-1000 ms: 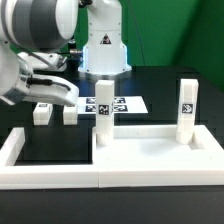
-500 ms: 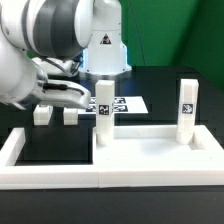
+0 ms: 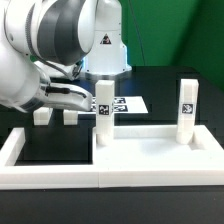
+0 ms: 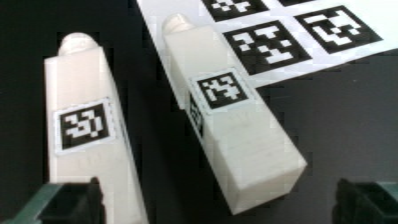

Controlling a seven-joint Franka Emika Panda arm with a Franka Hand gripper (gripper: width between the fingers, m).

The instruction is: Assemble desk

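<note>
Dark table, white fence; tabletop (image 3: pixel 150 152) lies at five o'clock in the exterior view, two legs (image 3: pixel 103 112) standing on its far corners; two loose legs (image 4: pixel 228 100) lie at nine o'clock. Gripper (image 4: pixel 217 200) hovers above them, fingers wide, holding nothing; fetching the third leg, I'd say; next it must drop squarely and pinch one.

I see a bulky arm (image 3: pixel 45 45) of rounded white shells with grey joint bands. Behind the marker board (image 3: pixel 130 103), its white base (image 3: pixel 105 58) carries a triangular warning sticker (image 3: pixel 104 40). The fingers (image 4: pixel 68 200) are dark.
</note>
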